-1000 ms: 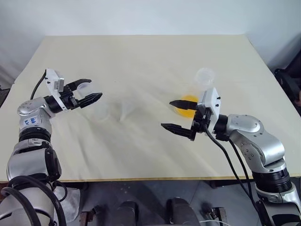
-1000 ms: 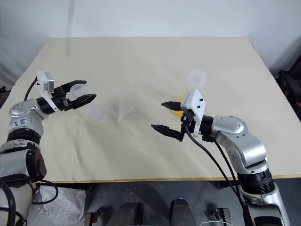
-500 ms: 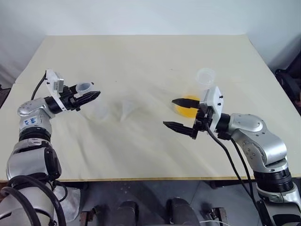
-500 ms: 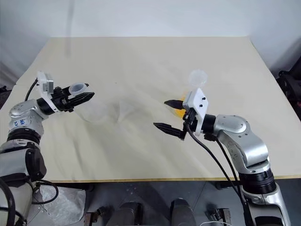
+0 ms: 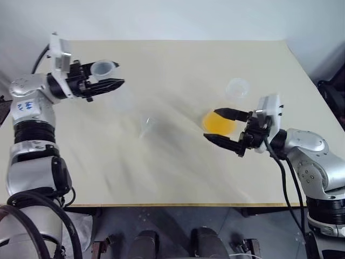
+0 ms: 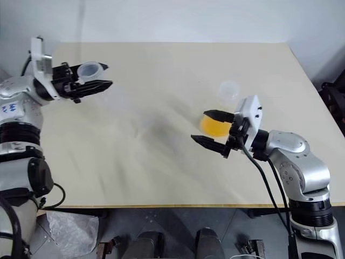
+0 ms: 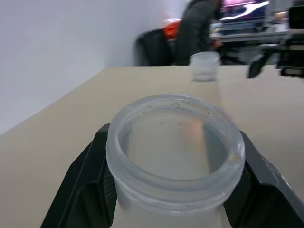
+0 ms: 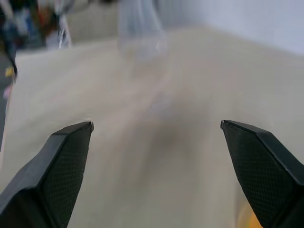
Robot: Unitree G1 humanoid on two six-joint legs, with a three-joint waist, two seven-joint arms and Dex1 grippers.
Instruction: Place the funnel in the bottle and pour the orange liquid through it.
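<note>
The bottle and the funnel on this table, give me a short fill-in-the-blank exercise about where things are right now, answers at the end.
1. The left end effector is shut on the neck of the ____.
2. The funnel lies on the ____, held by neither end effector.
3. The right end effector hovers with its fingers ____, holding nothing.
4. The liquid in the flask beside the right end effector is ____ in colour.

Missing words: bottle; table; open; orange
</note>
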